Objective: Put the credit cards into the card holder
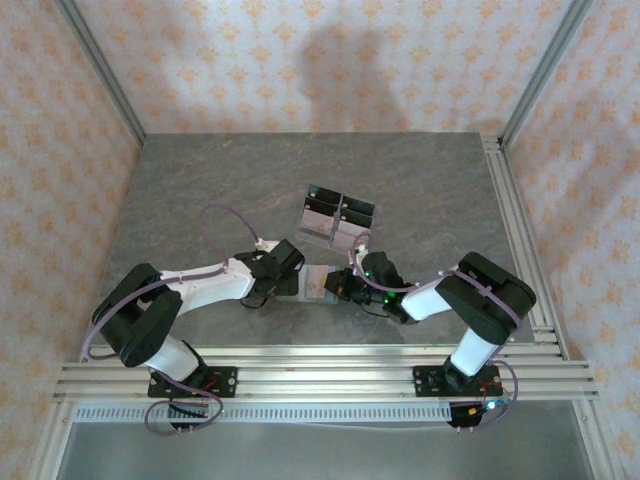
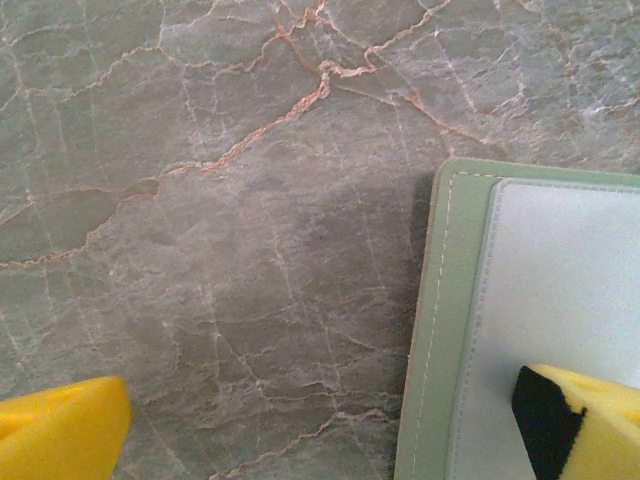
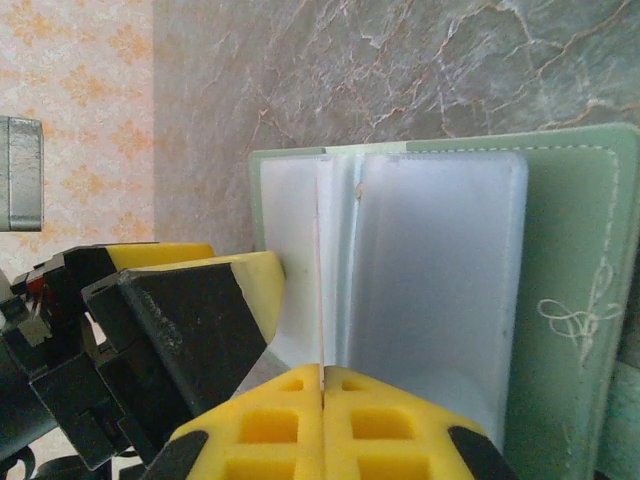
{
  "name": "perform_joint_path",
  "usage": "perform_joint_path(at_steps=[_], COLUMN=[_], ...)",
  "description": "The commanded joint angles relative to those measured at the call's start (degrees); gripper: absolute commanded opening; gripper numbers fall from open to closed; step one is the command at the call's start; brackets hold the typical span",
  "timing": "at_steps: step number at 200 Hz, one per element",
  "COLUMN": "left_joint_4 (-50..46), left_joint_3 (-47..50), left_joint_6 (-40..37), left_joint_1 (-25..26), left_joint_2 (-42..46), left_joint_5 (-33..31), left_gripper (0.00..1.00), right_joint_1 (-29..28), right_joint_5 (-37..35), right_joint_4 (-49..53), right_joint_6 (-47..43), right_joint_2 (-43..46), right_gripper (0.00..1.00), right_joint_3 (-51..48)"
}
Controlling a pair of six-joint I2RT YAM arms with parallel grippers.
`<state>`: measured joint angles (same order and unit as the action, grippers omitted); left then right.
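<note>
The card holder, a sage-green wallet, lies open on the marble table between my two grippers, its clear sleeves facing up. My right gripper is shut on a thin pinkish credit card. The card is seen edge-on and stands among the sleeves of the card holder. My left gripper is open. One of its yellow fingers rests on a clear sleeve near the green stitched edge of the card holder, and the other hangs over bare table. In the top view the left gripper and the right gripper flank the wallet.
A clear four-cell stand with black tops sits just behind the wallet, and a piece of metal rail shows at the left of the right wrist view. Aluminium rails run along the near edge and the right side. Patterned walls enclose the table.
</note>
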<state>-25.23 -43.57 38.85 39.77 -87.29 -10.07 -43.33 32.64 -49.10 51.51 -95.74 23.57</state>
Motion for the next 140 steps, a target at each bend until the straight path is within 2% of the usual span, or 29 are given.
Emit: perform_joint_path(at_steps=[1,140], left_joint_4=[-2.3,-1.9], left_joint_3=[1.4,1.7], left_joint_6=[0.6,0.8], left_joint_1=[0.3,0.6], left_joint_2=[-0.8,-0.9], left_joint_5=[-2.5,-2.3], left_gripper=[1.00,1.00], right_joint_1=[0.2,0.6], right_joint_5=[1.3,2.4], right_joint_4=[-4.6,-14.9], right_joint_6=[0.8,5.2], right_joint_2=[-1.5,-10.8], right_gripper=[0.00,0.00], right_joint_3=[0.6,1.7])
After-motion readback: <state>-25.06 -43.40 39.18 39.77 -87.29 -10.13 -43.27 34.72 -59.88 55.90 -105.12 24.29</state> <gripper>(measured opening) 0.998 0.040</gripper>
